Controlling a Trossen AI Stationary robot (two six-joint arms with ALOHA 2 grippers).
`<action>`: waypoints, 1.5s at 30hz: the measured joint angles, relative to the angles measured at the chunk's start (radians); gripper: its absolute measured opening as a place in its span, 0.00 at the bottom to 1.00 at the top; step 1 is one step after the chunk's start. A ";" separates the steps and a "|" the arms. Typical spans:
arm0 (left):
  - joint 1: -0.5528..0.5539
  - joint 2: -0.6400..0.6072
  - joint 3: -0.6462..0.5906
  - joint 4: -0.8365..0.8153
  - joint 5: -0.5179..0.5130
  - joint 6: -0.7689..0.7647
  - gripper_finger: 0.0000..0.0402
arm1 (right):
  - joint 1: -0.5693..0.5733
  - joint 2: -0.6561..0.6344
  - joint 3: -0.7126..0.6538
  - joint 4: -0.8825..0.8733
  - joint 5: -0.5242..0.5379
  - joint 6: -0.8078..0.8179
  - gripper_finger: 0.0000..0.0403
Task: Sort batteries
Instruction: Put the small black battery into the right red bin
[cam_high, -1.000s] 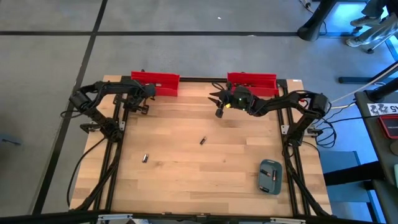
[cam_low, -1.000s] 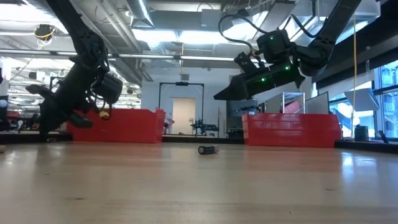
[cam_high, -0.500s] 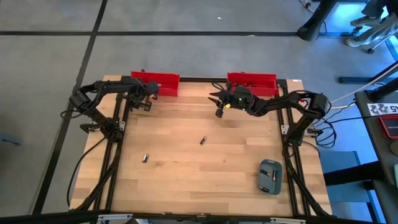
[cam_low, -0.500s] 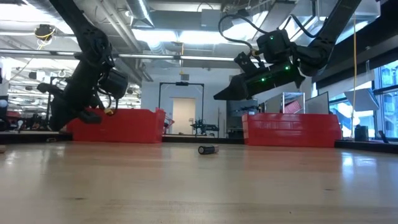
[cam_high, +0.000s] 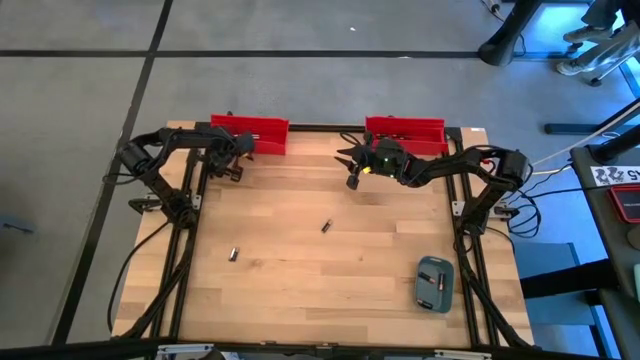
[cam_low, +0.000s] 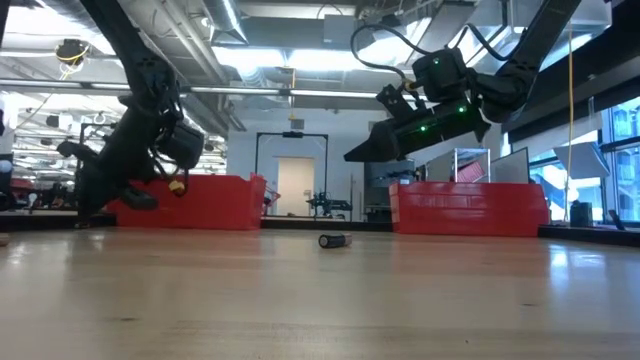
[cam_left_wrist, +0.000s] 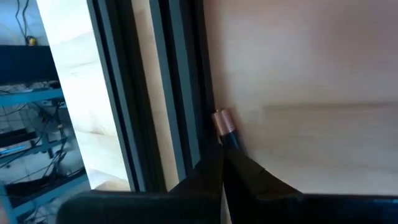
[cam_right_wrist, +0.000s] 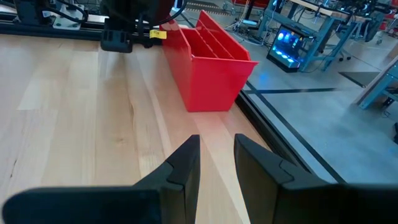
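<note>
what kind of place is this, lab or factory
Most likely a robotics lab: a light wooden table on a dark metal frame, two red plastic bins at its far edge, and more workbenches with equipment beyond.

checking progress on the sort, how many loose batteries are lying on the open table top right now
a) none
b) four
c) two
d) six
c: the high view shows one battery near the middle of the table and a second battery nearer the left front, both lying apart from the bins and from both grippers.
</note>
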 joint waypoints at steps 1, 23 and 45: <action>0.000 0.006 -0.004 0.001 0.001 0.000 0.00 | 0.000 0.000 0.000 0.000 0.000 0.000 0.25; -0.208 0.009 0.052 0.028 0.043 0.083 0.00 | 0.000 0.000 0.000 0.001 0.000 0.000 0.25; -0.721 -0.376 -0.443 0.952 0.060 -0.243 0.54 | 0.000 0.000 0.000 -0.009 0.000 -0.001 0.25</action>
